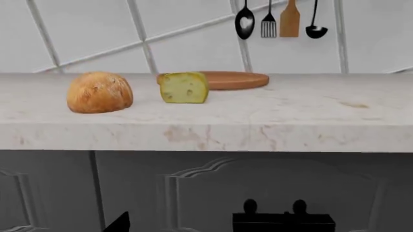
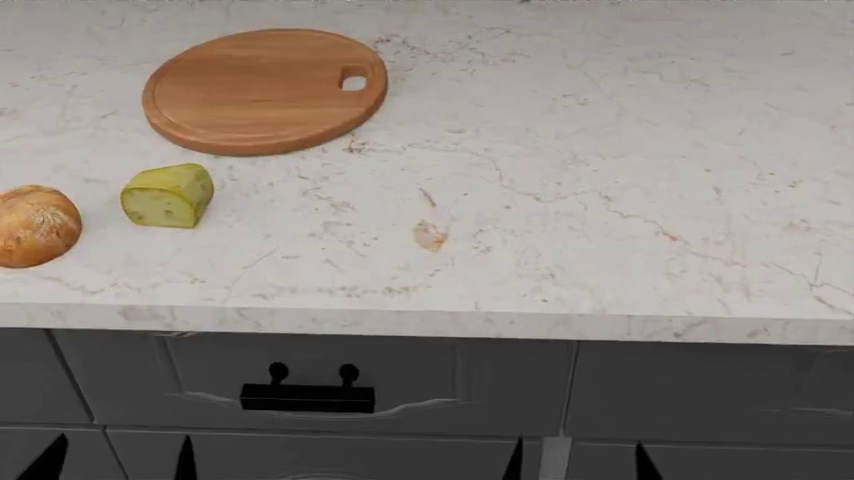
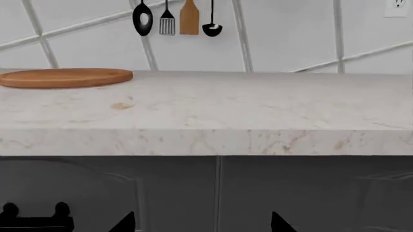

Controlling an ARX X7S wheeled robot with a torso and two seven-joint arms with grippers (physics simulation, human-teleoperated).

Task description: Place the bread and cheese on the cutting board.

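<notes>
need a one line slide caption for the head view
Bread roll and cheese wedge sit on the marble counter, just short of the empty round cutting board.

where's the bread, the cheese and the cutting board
bread (image 2: 36,226), head view, on its golden crust
cheese (image 2: 166,196), head view, on the holed cut face
cutting board (image 2: 254,92), head view, on the bare wood at its middle
</notes>
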